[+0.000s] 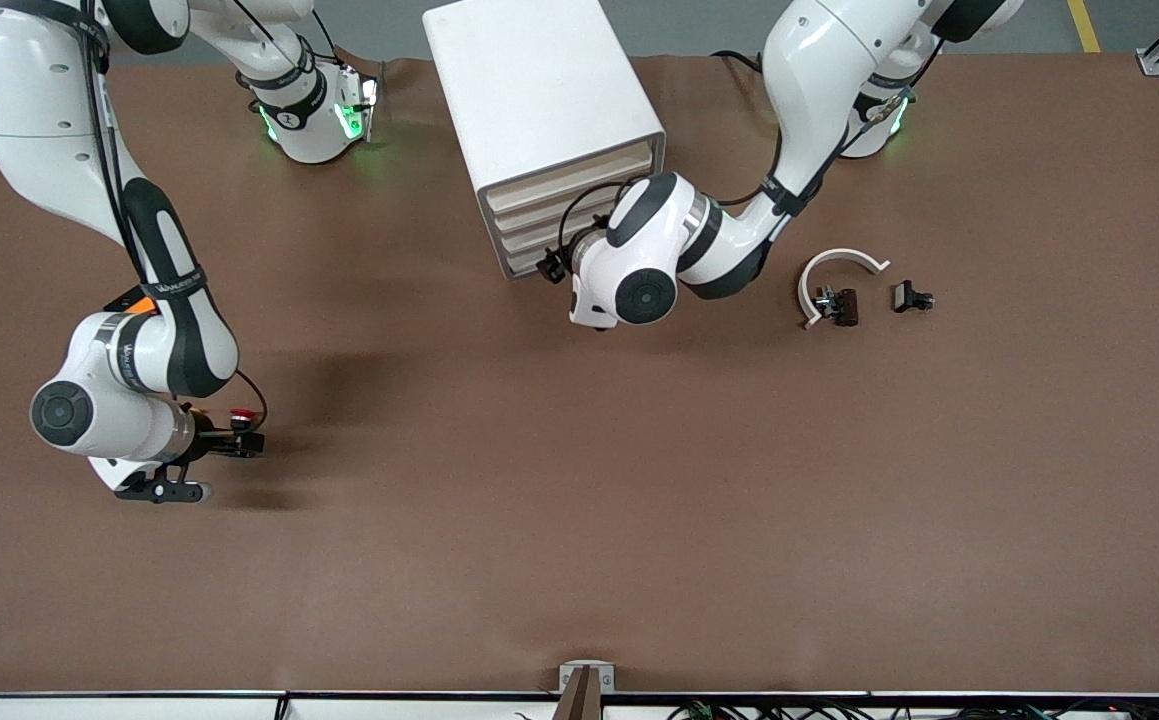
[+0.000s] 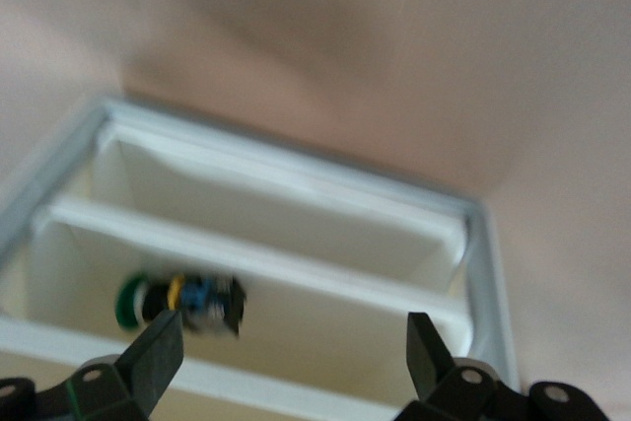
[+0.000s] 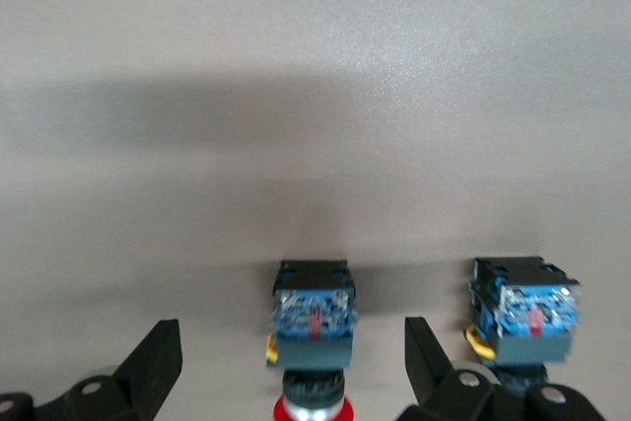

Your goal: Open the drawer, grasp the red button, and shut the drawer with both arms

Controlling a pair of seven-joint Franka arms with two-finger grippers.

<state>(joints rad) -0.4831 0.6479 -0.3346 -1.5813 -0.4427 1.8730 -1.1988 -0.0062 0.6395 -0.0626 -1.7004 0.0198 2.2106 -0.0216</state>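
The red-capped button lies on its side on the table toward the right arm's end, its red cap showing in the front view. My right gripper is low at the table and open, one finger on each side of the button. The white cabinet stands at the table's back middle, and its uppermost drawer looks flush with the three below. My left gripper is open and empty in front of the lower drawers. A green-capped button lies inside one compartment.
A second, similar button lies on the table just outside one right finger, its cap hidden. Toward the left arm's end lie a white curved piece and two small black parts.
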